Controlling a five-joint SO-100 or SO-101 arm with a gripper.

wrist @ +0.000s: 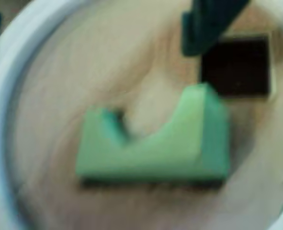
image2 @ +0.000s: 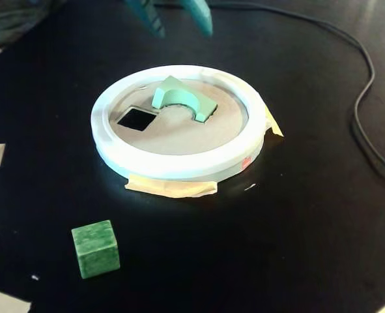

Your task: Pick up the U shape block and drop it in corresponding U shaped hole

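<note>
The pale mint U shape block lies tilted on the tan disc, notch toward the top of the wrist view. In the fixed view the block sits at the disc's far middle. The block covers most of the U shaped hole; only a dark strip shows along its lower edge. I cannot tell whether the block is partly sunk in. My gripper is open and empty above the disc, with its dark teal fingers apart. In the fixed view the gripper hangs above and behind the block.
A square cutout lies beside the block and also shows in the fixed view. The white rim is taped to the black table. A darker green cube stands at the front left. A black cable runs along the right.
</note>
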